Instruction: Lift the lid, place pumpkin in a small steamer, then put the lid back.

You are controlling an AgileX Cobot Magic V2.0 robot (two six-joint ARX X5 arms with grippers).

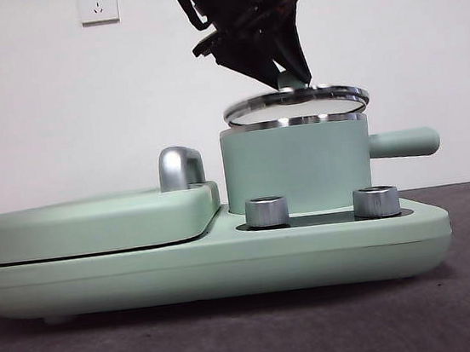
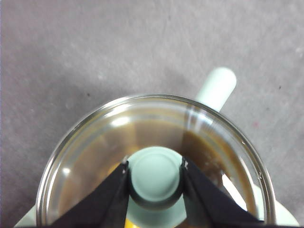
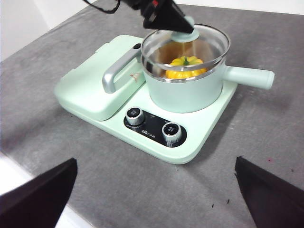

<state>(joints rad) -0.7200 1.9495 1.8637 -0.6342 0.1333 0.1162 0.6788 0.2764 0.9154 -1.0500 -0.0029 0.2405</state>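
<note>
The lid (image 1: 294, 102), clear glass with a steel rim, hangs slightly tilted just above the rim of the small steamer (image 1: 298, 168). My left gripper (image 1: 291, 75) comes down from above and is shut on the lid's mint-green knob (image 2: 156, 173). In the left wrist view the lid (image 2: 142, 118) fills the frame and the steamer's handle (image 2: 216, 88) pokes out beyond it. The yellow-orange pumpkin (image 3: 185, 66) sits inside the steamer (image 3: 183, 92), seen through the glass. My right gripper (image 3: 156, 161) stands open, well back from the appliance.
The steamer stands on a mint-green cooker base (image 1: 212, 269) with two steel dials (image 1: 267, 211) (image 1: 376, 201). Beside it lies a flat griddle cover (image 1: 95, 223) with a steel handle (image 1: 180, 167). Grey tabletop surrounds the base.
</note>
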